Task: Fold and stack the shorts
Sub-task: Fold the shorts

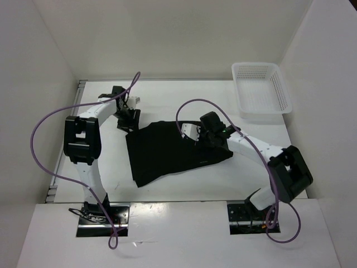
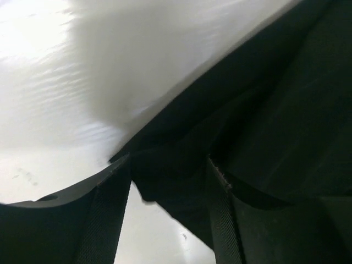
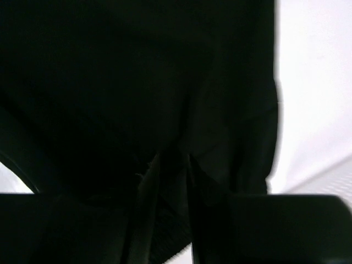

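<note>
The black shorts [image 1: 167, 151] lie spread flat on the white table, between the two arms. My left gripper [image 1: 129, 118] sits at their far left corner. In the left wrist view the left gripper [image 2: 170, 159] is open, and a corner of the shorts [image 2: 264, 110] lies loose between the fingers [image 2: 110, 209]. My right gripper [image 1: 209, 137] moves above the shorts' far right part. In the right wrist view the right gripper [image 3: 173, 159] has its jaws a narrow gap apart over the dark shorts [image 3: 110, 82], which fill most of the view.
A white mesh basket [image 1: 261, 89] stands at the far right corner of the table [image 1: 167, 95]. White walls close in the table on the left, back and right. Purple cables loop above both arms.
</note>
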`<state>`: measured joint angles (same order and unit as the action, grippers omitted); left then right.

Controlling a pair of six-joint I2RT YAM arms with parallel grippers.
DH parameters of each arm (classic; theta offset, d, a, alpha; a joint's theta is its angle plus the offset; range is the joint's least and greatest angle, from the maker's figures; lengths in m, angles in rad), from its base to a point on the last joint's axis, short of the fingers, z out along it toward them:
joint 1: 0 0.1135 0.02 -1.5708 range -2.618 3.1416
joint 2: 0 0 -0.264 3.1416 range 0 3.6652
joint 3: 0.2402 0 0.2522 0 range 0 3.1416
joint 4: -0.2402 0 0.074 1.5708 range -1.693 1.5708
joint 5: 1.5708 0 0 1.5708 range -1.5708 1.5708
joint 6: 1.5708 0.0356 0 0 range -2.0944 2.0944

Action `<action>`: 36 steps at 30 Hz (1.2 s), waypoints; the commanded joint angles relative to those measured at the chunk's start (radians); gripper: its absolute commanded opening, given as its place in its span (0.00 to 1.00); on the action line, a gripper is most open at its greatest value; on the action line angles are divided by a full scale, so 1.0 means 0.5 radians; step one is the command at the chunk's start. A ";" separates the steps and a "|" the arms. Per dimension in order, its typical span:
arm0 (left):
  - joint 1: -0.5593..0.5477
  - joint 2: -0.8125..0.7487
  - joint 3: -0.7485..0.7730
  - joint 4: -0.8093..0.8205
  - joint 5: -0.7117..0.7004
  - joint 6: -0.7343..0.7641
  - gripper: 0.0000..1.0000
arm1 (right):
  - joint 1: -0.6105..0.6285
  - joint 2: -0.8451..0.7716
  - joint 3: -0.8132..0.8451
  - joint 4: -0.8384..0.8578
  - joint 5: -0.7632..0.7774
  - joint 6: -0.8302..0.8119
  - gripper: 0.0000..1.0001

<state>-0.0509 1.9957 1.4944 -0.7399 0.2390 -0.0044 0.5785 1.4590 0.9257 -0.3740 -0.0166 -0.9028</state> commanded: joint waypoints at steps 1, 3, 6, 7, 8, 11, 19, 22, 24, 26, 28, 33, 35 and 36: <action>-0.036 0.021 0.045 0.108 -0.079 0.009 0.63 | 0.000 0.052 0.030 0.122 -0.062 0.140 0.30; -0.036 0.095 0.045 0.108 -0.122 0.009 0.63 | 0.000 0.070 0.002 0.098 -0.062 0.140 0.26; -0.036 0.172 0.045 0.062 -0.104 0.009 0.56 | 0.000 0.089 -0.017 -0.034 -0.062 0.140 0.25; -0.036 0.172 0.045 0.062 -0.104 0.009 0.49 | 0.000 0.134 -0.044 -0.065 -0.062 0.140 0.25; -0.036 0.196 0.024 0.044 -0.079 0.009 0.41 | 0.000 0.153 -0.062 -0.065 -0.044 0.140 0.26; -0.036 0.285 0.024 0.044 -0.079 0.009 0.09 | 0.000 0.202 -0.127 -0.007 0.021 0.140 0.24; 0.007 0.536 0.587 0.121 -0.291 0.009 0.00 | 0.018 0.558 0.210 0.070 0.119 0.335 0.20; 0.028 0.662 0.861 0.121 -0.291 0.009 0.00 | 0.064 0.647 0.360 0.131 0.101 0.394 0.18; 0.028 0.733 1.088 0.102 -0.291 0.009 0.00 | 0.085 0.714 0.398 0.162 0.143 0.376 0.18; 0.004 0.758 1.183 0.081 -0.291 0.009 0.08 | 0.086 0.757 0.471 0.190 0.162 0.354 0.18; -0.015 0.718 1.208 0.059 -0.291 0.009 0.52 | 0.086 0.776 0.495 0.208 0.220 0.333 0.18; 0.040 0.293 0.865 0.059 -0.214 0.009 0.69 | 0.086 0.562 0.682 0.120 0.291 0.627 0.43; 0.111 0.121 0.612 0.059 -0.120 0.009 0.69 | 0.031 0.479 0.780 -0.048 0.239 0.838 0.60; 0.132 -0.047 0.516 0.041 -0.080 0.009 0.63 | -0.006 0.442 0.802 -0.110 0.199 0.909 0.62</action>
<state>-0.0353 2.1818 1.8435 -0.6960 0.1329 -0.0044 0.6060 1.7992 1.2320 -0.3668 0.0940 -0.6083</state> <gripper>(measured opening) 0.652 0.604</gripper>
